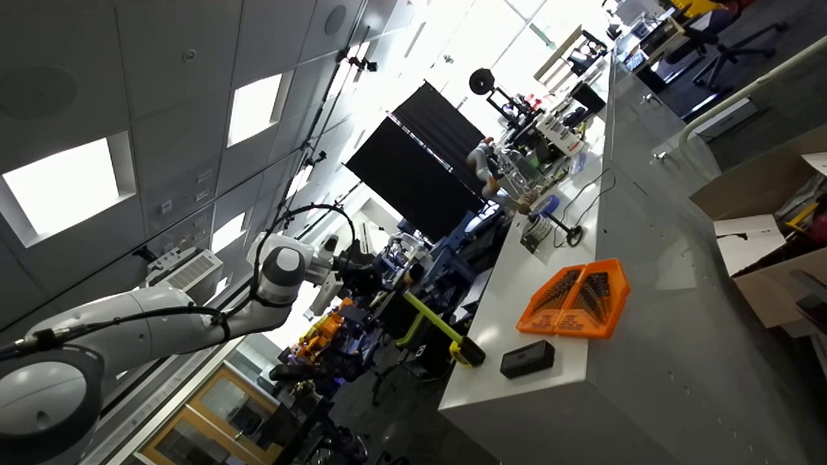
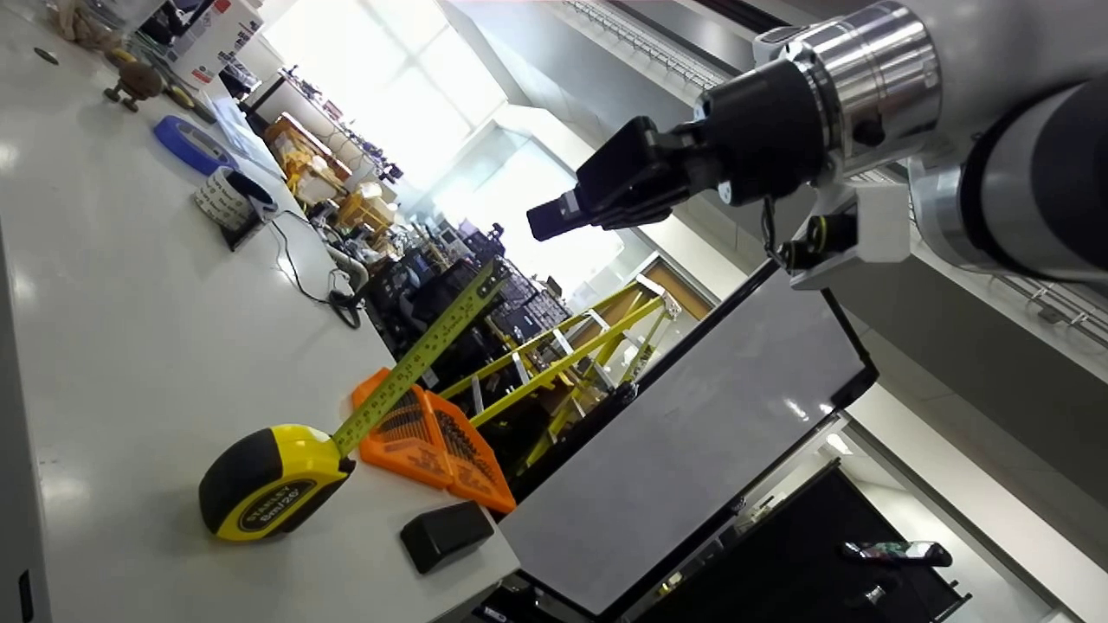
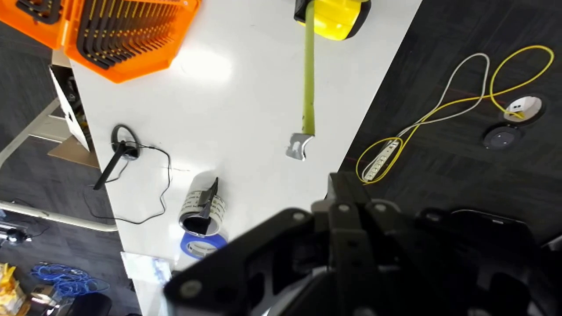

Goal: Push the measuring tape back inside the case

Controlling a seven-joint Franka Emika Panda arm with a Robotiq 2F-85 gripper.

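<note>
Two fingers [image 2: 554,217] of mine, pressed together, hover clear of the measuring tape [image 2: 420,356], whose hooked end [image 3: 300,146] juts toward them from its case [image 2: 277,480].

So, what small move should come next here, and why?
Probably line the jaws up with the silvery metal hook: the narrow yellow tape blade sticks out of the black-and-yellow plastic case, and in the wrist view the jaws look shut and off to one side of the hook.
</note>
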